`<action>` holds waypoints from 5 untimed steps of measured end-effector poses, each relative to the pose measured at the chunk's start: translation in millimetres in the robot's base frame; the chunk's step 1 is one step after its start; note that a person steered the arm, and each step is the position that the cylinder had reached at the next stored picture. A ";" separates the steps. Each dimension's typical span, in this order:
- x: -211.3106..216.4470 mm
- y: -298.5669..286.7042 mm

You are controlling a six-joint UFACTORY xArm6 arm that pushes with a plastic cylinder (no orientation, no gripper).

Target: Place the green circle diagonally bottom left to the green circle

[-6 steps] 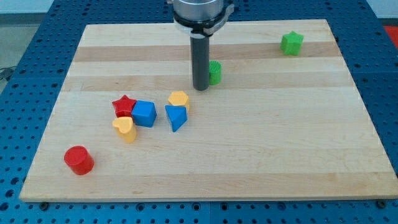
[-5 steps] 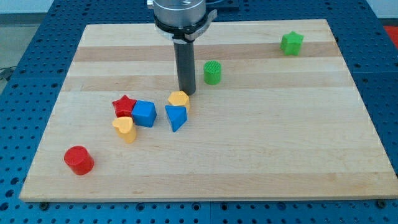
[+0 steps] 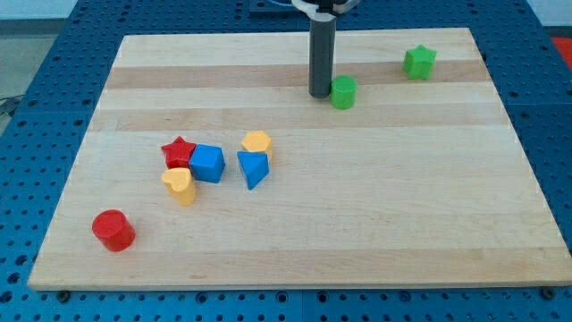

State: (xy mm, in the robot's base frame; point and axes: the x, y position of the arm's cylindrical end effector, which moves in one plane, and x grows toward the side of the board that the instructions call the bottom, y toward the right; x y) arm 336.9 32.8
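Observation:
A green circle block point(image 3: 343, 92) stands in the upper middle of the wooden board point(image 3: 402, 197). My tip point(image 3: 320, 94) rests just to the view's left of it, touching or nearly touching its side. A green star block point(image 3: 418, 62) sits near the view's top right, up and to the right of the green circle.
A cluster lies left of centre: a red star point(image 3: 179, 150), a blue cube point(image 3: 207, 164), a yellow heart point(image 3: 180, 185), a yellow block point(image 3: 256, 142) and a blue triangular block point(image 3: 254, 168). A red cylinder point(image 3: 113, 230) stands near the view's bottom left.
My tip swung from beside the yellow block up and to the right. The green circle moved right and slightly up, closer to the green star.

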 end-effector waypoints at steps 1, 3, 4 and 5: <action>-1.7 5.6; -4.7 10.4; -10.0 16.0; -10.0 15.9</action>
State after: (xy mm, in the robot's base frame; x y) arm 326.8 48.7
